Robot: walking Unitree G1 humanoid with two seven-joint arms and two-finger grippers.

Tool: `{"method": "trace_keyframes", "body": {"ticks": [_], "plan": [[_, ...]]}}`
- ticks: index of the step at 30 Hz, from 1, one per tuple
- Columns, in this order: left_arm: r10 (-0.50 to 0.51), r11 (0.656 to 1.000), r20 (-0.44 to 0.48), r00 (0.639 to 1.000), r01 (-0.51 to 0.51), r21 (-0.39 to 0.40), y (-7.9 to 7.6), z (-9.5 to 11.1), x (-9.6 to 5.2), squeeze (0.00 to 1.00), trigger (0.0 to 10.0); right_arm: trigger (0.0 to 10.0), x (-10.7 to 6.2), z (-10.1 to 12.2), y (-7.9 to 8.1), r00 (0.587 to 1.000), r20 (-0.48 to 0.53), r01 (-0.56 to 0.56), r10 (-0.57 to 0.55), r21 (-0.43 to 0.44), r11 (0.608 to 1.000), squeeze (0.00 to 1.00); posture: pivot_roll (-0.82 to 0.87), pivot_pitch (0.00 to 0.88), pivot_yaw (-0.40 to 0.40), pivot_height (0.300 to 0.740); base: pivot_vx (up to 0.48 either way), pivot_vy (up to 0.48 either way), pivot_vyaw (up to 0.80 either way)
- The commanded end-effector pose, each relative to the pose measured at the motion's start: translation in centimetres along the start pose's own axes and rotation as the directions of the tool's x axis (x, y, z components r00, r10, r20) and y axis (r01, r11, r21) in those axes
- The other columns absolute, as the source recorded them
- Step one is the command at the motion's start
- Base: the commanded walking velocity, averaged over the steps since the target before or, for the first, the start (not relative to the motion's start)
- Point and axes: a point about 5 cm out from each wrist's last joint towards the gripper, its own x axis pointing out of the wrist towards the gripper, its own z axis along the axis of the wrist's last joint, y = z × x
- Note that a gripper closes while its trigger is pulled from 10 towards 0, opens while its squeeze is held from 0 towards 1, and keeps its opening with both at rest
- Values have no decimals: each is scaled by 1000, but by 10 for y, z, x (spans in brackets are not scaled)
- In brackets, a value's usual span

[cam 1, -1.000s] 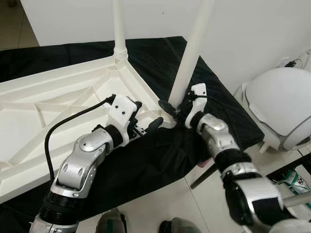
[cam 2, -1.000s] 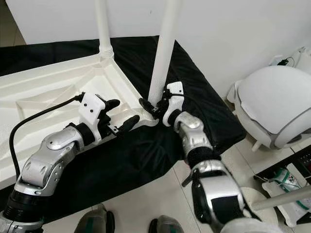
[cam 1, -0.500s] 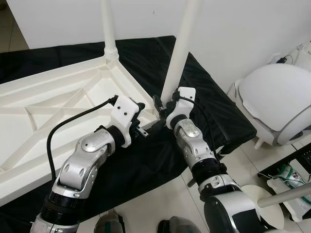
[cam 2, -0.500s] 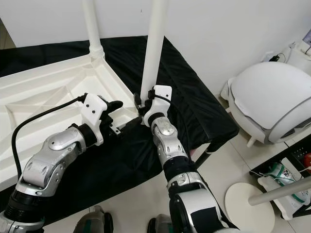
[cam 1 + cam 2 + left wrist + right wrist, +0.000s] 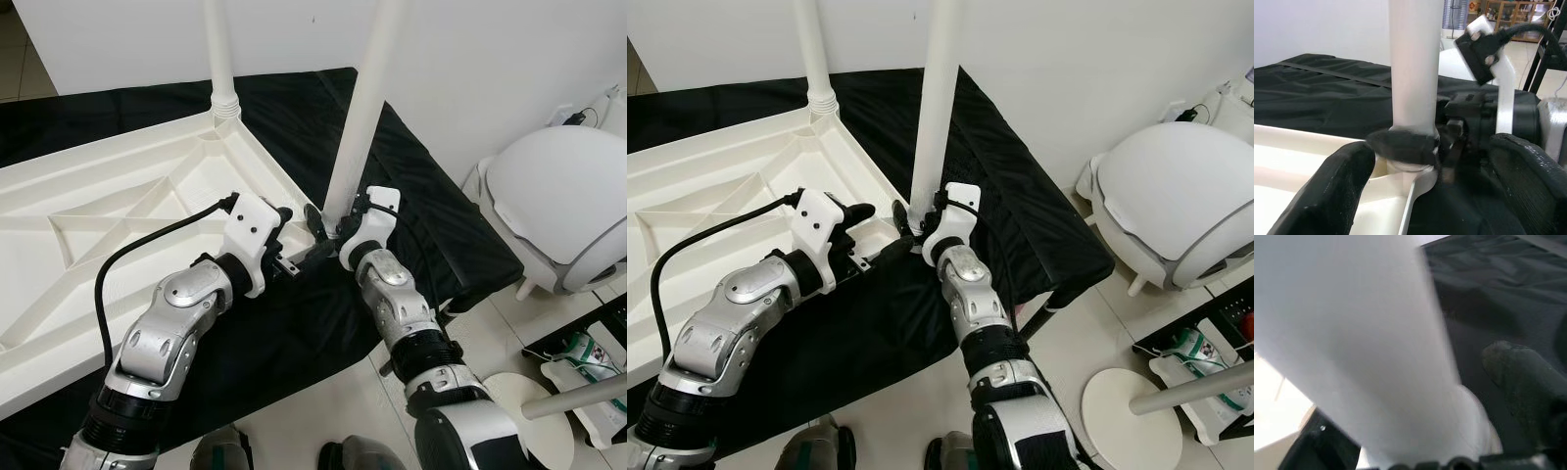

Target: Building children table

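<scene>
**Upturned kids' table — near corner leg, both grippers at socket**

- Tabletop: white plastic, underside up w/ ribbing, lies on black cloth; centre-left of head frames.
- Far leg: upright in far corner socket, top centre.
- Near leg: white tube, upright in near corner socket, frame centre, top cut off by frame edge.
- Right gripper: at base of near leg, fingers open round the tube. Head views show one black finger on the tube's left side; left wrist view shows that finger across the base just above the socket. Right wrist view — blurred tube, v. close, one finger beside it.
- Left gripper: fingers apart, holding nothing, just beside the corner, pointing at right gripper. Its wrist view shows both pads flanking the socket.
- Misc.: white domed appliance on tiled floor, right edge.
</scene>
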Motion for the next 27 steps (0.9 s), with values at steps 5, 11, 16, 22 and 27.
{"method": "trace_keyframes", "body": {"ticks": [5, 11, 16, 22, 27], "plan": [[-19, 1000, -8, 1000, 19, 5, -3, -1, 0, 0, 10000, 10000, -7, 12, -27, 988, -5, -155, 155, -21, 988, 0, 10, 0, -66, 740, 0, 0, 0], [-18, 1000, -5, 1000, 19, 12, 0, 0, 1, 0, 10000, 10000, -4, 21, -37, 964, -25, -265, 264, -101, 959, 0, 9, 0, -63, 740, 0, 0, 0], [-17, 1000, -1, 1000, 17, 19, 2, 2, 1, 0, 10000, 10000, 7, 32, -38, 936, -49, -352, 349, -163, 922, 0, 18, 0, -57, 740, 0, 0, 0], [-15, 1000, -1, 1000, 15, 23, 3, 3, 1, 0, 10000, 8235, 12, 35, -34, 912, -80, -409, 401, -182, 894, 0, 26, 0, -57, 740, 0, 0, 0], [-9, 1000, -1, 1000, 9, 25, 4, 4, 0, 0, 10000, 0, 13, 30, -32, 892, -124, -450, 434, -166, 878, 0, 29, 0, -57, 740, 0, 0, 0]]}}
